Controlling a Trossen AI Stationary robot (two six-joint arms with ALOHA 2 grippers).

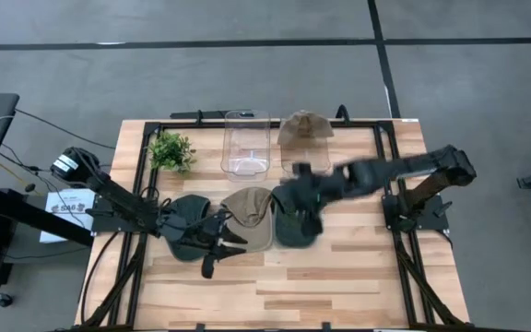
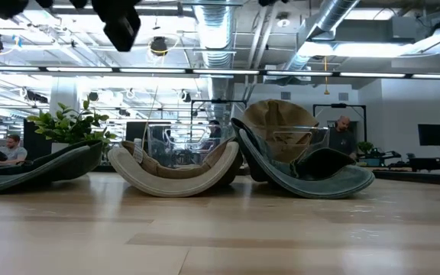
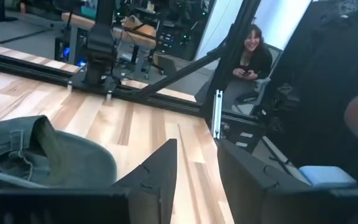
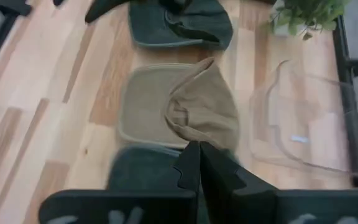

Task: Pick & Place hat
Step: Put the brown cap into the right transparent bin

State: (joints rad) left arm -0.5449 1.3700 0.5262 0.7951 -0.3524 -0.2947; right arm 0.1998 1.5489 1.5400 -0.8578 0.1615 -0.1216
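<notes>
Right gripper [image 1: 304, 205]: reaches in from the right side of the table and hovers over the dark green hat [image 1: 295, 224]. In the right wrist view its fingers [image 4: 191, 167] are pressed together with nothing between them.
Left gripper [image 1: 212, 242]: raised at the table's left-centre, beside another dark hat [image 1: 184, 238]. Its fingers [image 3: 160, 171] stand apart and hold nothing.
Key relation: the dark green hat lies directly beneath the right gripper, just beside the tan hat [image 1: 250, 218]. My judgement is that the right arm is nearer to it. Its long axis runs from the table's far side to its near side.
Hat positions: three caps lie in a row across the table's middle, and a brown cap [image 1: 303, 131] sits at the far edge.
Materials and shapes: soft cloth caps, lying upturned and curved like shallow bowls in the low view. The tan one has a creased, folded crown.
Other items: a clear plastic bin [image 1: 246, 143] and a small potted plant [image 1: 171, 151] stand at the far edge of the pale wooden table [image 1: 339, 286].
</notes>
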